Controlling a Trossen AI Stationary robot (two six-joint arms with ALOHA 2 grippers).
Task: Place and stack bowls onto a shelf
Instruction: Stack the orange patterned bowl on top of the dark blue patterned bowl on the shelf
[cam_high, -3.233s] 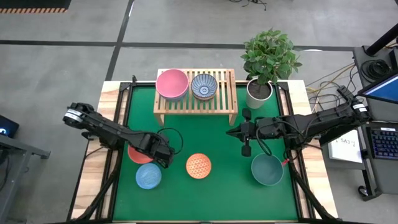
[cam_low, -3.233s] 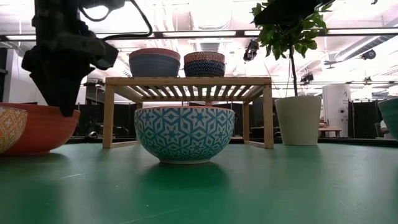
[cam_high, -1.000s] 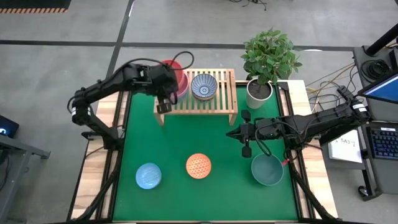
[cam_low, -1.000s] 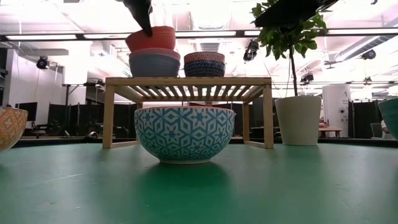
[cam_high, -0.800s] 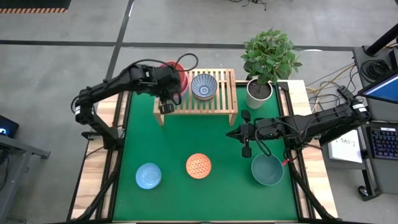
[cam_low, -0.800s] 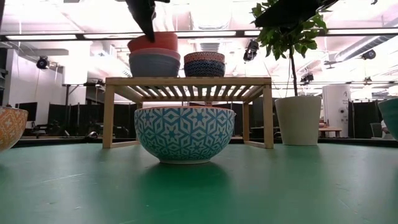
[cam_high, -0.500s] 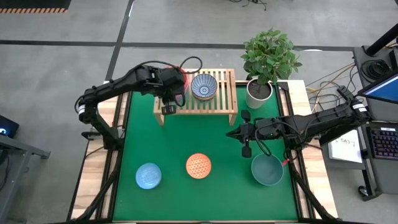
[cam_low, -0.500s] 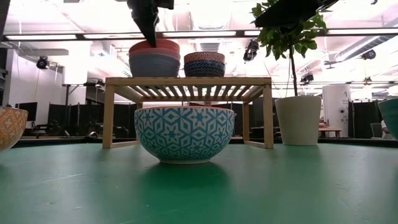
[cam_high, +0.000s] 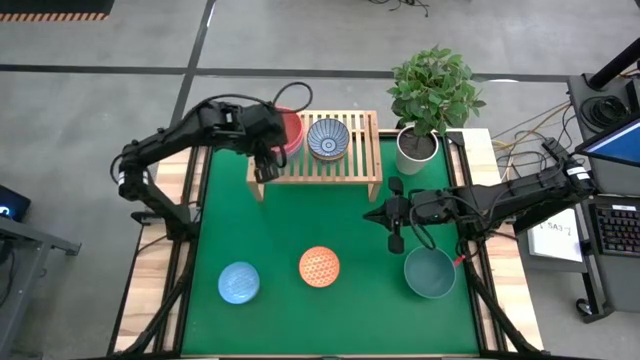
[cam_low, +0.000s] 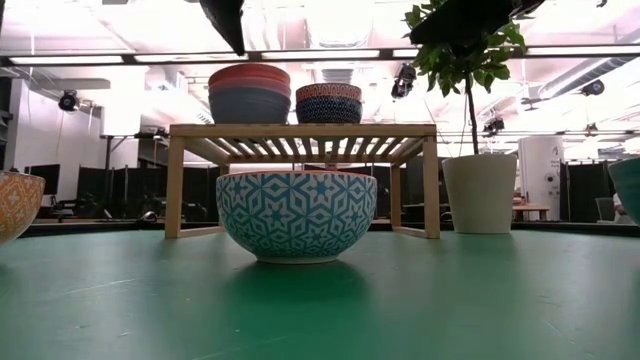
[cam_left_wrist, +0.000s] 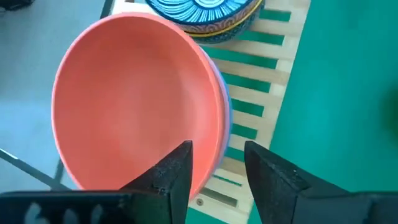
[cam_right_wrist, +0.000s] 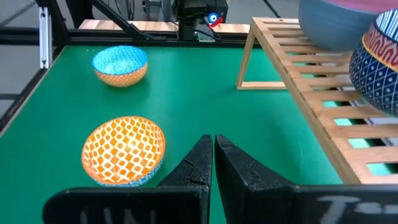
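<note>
Red bowl (cam_left_wrist: 140, 106): smooth coral, plain, nested in the pink bowl (cam_low: 249, 102) on the shelf (cam_high: 345, 165), left end. My left gripper (cam_left_wrist: 217, 165) spread, above its rim, not gripping.

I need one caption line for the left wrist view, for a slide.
Open left claw over the red bowl nested in a stack on the wooden shelf, beside a blue patterned bowl.

A plain red bowl (cam_left_wrist: 137, 106) is seen just beyond the dark left claw (cam_left_wrist: 217, 165), nested in a grey-blue one (cam_low: 248, 104). Beside it, a dark blue patterned bowl (cam_high: 327, 138) is shown. Near the black right claw (cam_right_wrist: 213, 155), an orange lattice bowl (cam_right_wrist: 124, 151) and green mat (cam_right_wrist: 261, 112) are seen.
</note>
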